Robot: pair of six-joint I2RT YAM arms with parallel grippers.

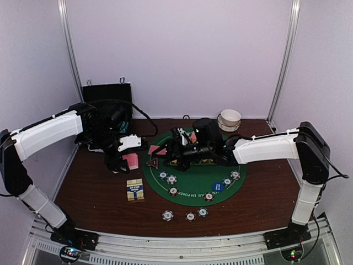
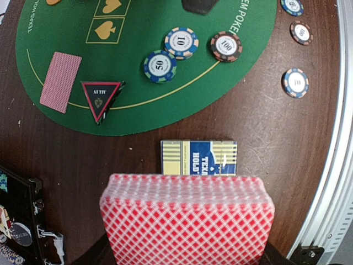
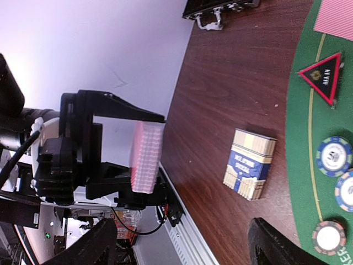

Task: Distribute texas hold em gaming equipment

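My left gripper (image 1: 120, 160) is shut on a thick deck of pink-backed playing cards (image 2: 187, 218), held on edge above the wood just left of the green mat (image 1: 193, 178). A single card (image 2: 60, 81) lies face down on the mat beside the red triangular button (image 2: 101, 99). Poker chips (image 2: 181, 42) sit along the mat's near edge, and three more chips (image 1: 190, 217) lie on the wood in front. A blue round button (image 1: 217, 187) rests on the mat. My right gripper (image 3: 182, 248) is open and empty over the mat's left part, facing the deck (image 3: 146, 157).
The blue-and-yellow card box (image 2: 198, 158) lies flat on the wood below the deck. A white bowl (image 1: 230, 118) stands at the back right. A black case (image 1: 107, 99) leans at the back left. The metal rail (image 1: 182, 243) runs along the near table edge.
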